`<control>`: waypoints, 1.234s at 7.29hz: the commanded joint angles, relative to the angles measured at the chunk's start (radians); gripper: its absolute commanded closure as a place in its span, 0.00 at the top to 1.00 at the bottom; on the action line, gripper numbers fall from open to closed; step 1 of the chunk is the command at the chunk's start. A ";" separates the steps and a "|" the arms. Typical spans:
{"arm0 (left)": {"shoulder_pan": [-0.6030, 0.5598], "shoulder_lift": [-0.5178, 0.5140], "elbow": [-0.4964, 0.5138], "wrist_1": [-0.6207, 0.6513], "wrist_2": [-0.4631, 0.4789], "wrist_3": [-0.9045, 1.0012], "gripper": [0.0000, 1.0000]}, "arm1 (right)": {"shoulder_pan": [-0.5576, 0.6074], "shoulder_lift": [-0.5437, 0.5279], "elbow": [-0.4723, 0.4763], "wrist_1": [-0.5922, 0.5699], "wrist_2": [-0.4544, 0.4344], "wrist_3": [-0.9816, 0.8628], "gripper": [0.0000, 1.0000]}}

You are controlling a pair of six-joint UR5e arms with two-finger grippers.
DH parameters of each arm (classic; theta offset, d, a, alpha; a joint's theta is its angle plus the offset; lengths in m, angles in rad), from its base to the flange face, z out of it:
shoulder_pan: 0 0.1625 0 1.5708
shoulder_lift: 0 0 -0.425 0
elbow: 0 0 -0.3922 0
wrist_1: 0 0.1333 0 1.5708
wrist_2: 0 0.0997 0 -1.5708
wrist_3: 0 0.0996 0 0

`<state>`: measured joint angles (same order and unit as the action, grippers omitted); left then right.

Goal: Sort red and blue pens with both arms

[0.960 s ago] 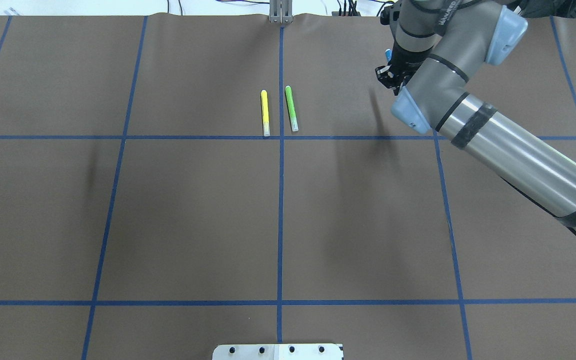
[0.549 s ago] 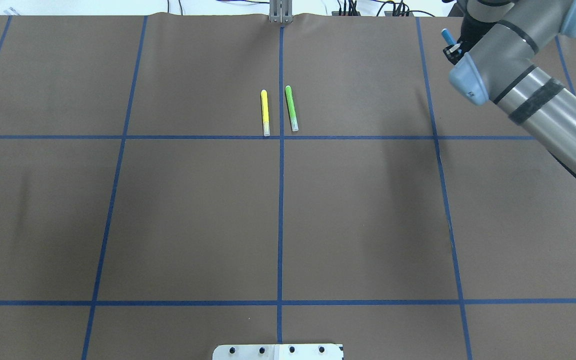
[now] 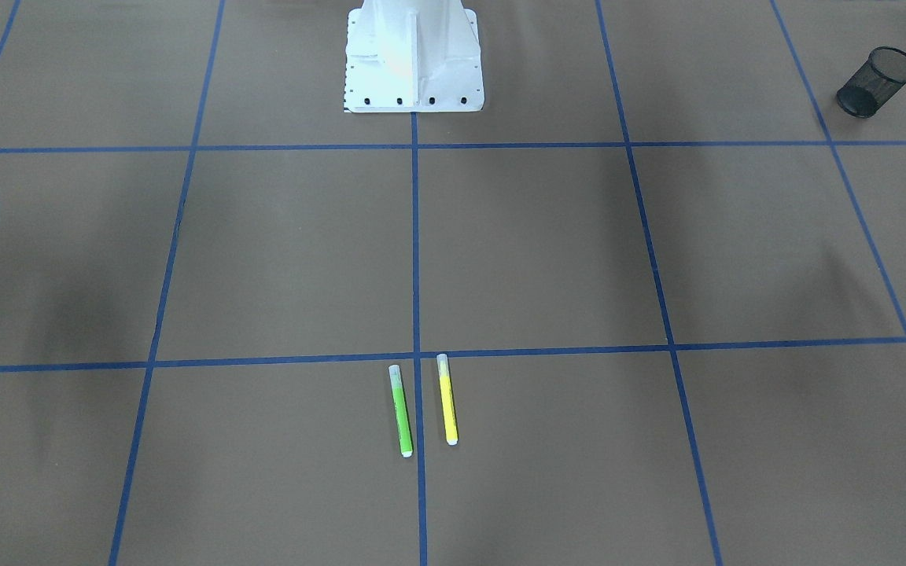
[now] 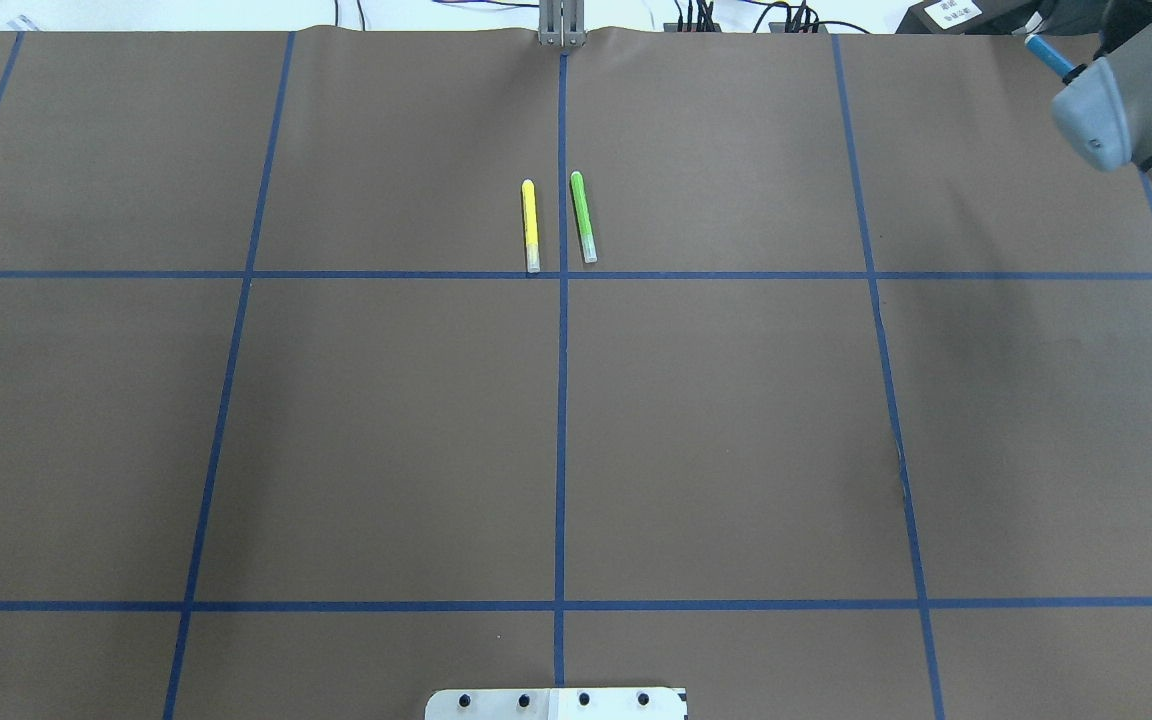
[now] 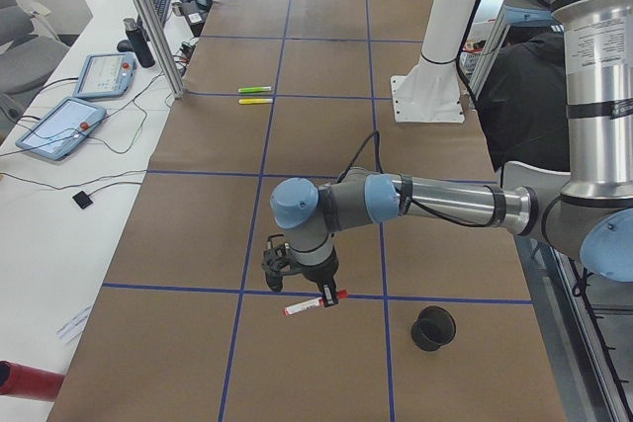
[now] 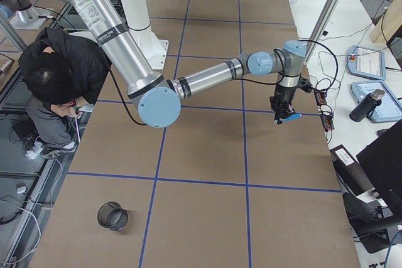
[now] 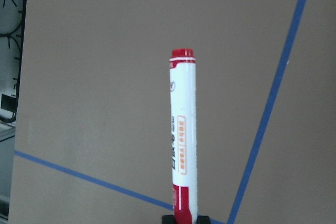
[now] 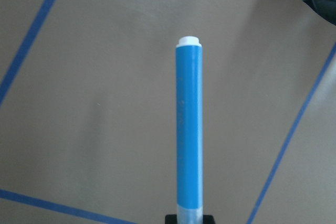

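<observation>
The left gripper (image 7: 184, 220) is clamped on the red pen (image 7: 182, 135). In the left wrist view only its black jaw tips show at 6 o'clock, and the barrel runs straight out to 12 o'clock over the brown table cover (image 7: 94, 77). The exterior left view adds what the wrist camera lacks. The pen hangs roughly level with its free end toward 8 o'clock from the gripper, and the left-end cup (image 5: 432, 328) stands at about 4 o'clock, near but apart. The coming move probably turns on this: the cup lies opposite to where the pen points, so the wrist must carry across and tip the pen end-down. The left arm is clearly the nearer one to this cup.

Farther off, the green marker (image 4: 583, 217) and yellow marker (image 4: 530, 226) lie parallel mid-table, one on each side of the centre tape line.

Farthest, the right gripper (image 8: 189, 219) is closed on the pale cap end of the blue pen (image 8: 189, 129), again at 6 o'clock with the barrel toward 12. In the exterior right view the right-end cup (image 6: 113, 216) stands at 8 o'clock from it, well apart. The overhead view shows only the blue tip and an elbow at 2 o'clock, with no cup and no left arm.
</observation>
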<state>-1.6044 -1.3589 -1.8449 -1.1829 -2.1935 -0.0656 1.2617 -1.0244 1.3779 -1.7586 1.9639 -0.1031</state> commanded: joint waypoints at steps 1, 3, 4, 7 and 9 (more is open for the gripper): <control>-0.080 0.075 -0.007 0.175 -0.061 0.023 0.00 | 0.082 -0.060 0.029 -0.066 0.013 -0.107 0.00; -0.126 0.160 0.010 0.275 -0.174 0.036 0.00 | 0.123 -0.150 0.166 -0.215 0.021 -0.138 0.00; -0.134 0.202 0.000 0.354 -0.257 0.036 0.00 | 0.142 -0.217 0.250 -0.273 0.051 -0.142 0.00; -0.253 0.205 -0.028 0.622 -0.284 0.039 0.00 | 0.163 -0.255 0.271 -0.439 0.062 -0.255 0.00; -0.256 0.224 -0.020 0.681 -0.339 0.041 0.00 | 0.188 -0.307 0.271 -0.455 0.104 -0.260 0.00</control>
<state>-1.8546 -1.1480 -1.8687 -0.5399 -2.5035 -0.0252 1.4352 -1.2999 1.6482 -2.1992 2.0409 -0.3542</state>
